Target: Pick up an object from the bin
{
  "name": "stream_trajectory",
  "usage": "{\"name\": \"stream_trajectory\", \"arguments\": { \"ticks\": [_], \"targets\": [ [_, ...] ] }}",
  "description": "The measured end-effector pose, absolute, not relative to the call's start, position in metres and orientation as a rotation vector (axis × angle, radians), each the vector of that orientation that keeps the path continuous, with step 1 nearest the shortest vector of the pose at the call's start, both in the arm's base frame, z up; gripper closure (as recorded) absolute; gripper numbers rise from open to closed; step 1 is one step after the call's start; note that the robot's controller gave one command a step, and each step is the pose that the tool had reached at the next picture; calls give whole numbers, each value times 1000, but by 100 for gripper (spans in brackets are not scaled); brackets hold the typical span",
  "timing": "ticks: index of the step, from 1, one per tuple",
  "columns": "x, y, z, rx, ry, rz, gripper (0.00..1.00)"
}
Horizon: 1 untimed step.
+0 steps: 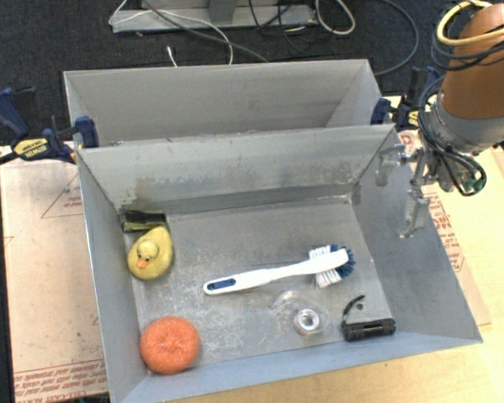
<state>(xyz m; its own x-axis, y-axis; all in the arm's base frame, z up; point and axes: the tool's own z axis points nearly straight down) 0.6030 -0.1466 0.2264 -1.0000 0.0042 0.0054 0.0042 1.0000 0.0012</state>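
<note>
My gripper (412, 198) hangs over the bin's right sloping wall, above the floor, with nothing seen in it. Nearest to it, left and lower, a white brush with a blue-and-white bristle head (276, 276) lies across the middle of the floor, head towards the gripper. A small black clip-like piece (366, 327) lies at the front right corner. Beside it sits a small clear round cap with a metal ring (307, 320).
A yellow rubber duck (150, 253) stands at the left wall with a flat black piece (142, 220) just behind it. An orange fuzzy ball (170, 344) rests in the front left corner. The arm with its orange cover stands outside the bin's right rim.
</note>
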Motion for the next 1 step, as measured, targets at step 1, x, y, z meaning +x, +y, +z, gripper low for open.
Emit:
{"name": "stream_trajectory", "arguments": {
  "ticks": [1],
  "targets": [
    [605,-146,231,0,-3144,0,0]
  ]
}}
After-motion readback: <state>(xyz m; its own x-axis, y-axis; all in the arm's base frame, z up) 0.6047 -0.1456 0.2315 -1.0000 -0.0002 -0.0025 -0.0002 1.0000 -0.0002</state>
